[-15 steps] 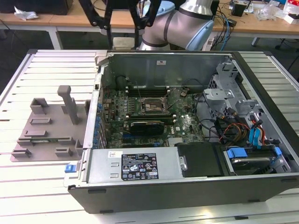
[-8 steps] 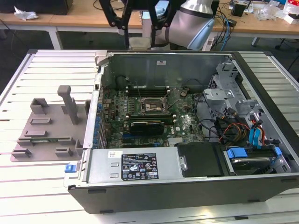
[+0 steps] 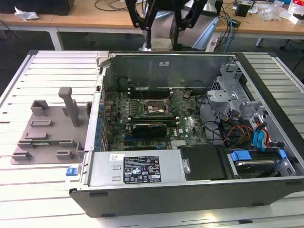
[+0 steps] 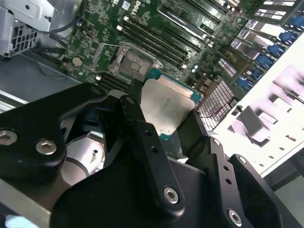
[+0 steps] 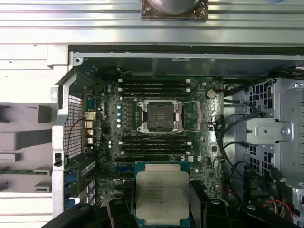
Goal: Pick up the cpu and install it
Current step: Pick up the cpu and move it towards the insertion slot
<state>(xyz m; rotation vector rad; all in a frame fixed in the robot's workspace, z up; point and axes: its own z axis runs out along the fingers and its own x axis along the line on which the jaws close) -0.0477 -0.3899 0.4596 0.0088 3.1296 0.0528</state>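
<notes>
tool (image 5: 162,211) gripping cpu (image 5: 161,190) by its edges, clear of socket (image 5: 158,117); tilt or offset on seating could bend pins

Bright, even light washes out the pale table (image 3: 42,199) slats, leaves the case (image 3: 166,71) interior dimmer, and lays a soft sheen on the cpu (image 4: 166,107) in the second wrist view.

We saw the cpu (image 5: 162,197), a small flat square chip with a silvery-grey metal top plate and a thin green rim. It was gripped at two opposite edges by the gripper (image 5: 161,209), plate side up, above the motherboard (image 5: 199,142) and apart from the open socket (image 5: 158,116).
</notes>
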